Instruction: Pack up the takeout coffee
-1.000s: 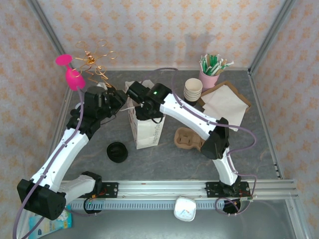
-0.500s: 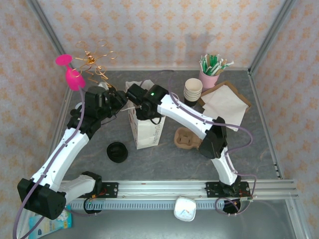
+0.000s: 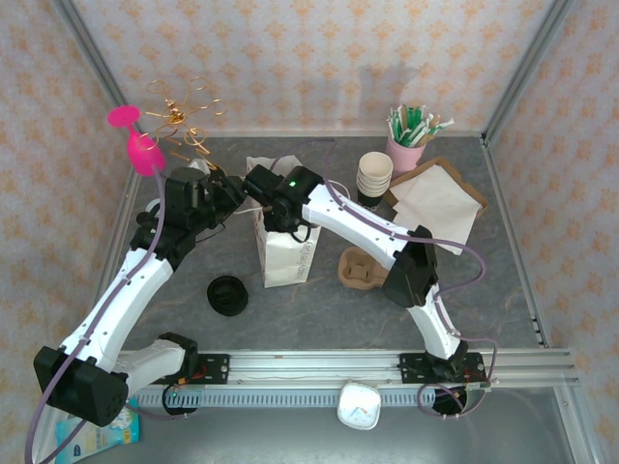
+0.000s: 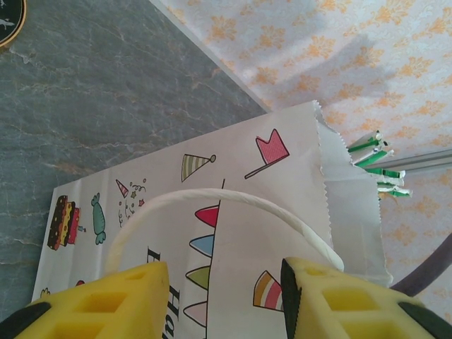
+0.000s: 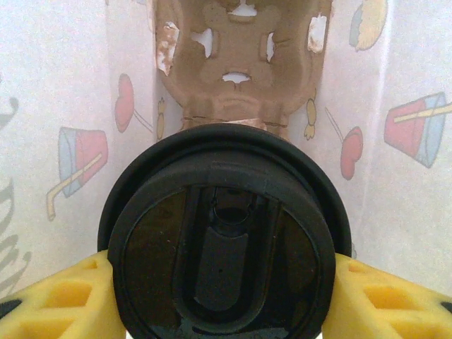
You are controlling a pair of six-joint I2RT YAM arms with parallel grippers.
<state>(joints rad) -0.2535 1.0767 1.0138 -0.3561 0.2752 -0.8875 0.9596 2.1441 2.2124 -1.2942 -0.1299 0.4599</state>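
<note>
Takeout coffee (image 5: 222, 247): it is sitting deep inside the white paper bag (image 3: 288, 253), with its round black lid facing up to the right wrist camera.
Right gripper (image 5: 222, 300): its yellow fingers (image 5: 56, 300) are pressing on both sides of the cup just under the lid, so it is holding the coffee.
Left gripper (image 4: 222, 296): it is standing at the mouth of the bag with its jaws about half apart. The white handle (image 4: 212, 195) is arching across the gap, and I cannot tell whether they are pulling on it.
Under the cup: a brown cardboard carrier (image 5: 240, 56) is lying at the bottom of the bag. I cannot tell if the cup is touching it.
Step, as I judge: the cup is being lowered to the carrier, and the release is not yet done.
Risk, bad seating: the lid is hiding the cup's base, so the cup may land on a ridge of the carrier and tilt when the fingers are opening.
Risk, bag moving: the paper walls are close on both sides, so the right arm may rub them and drag or tip the light bag.
Risk, early release: if it is dropped from too high, the coffee may fall over and spill.
</note>
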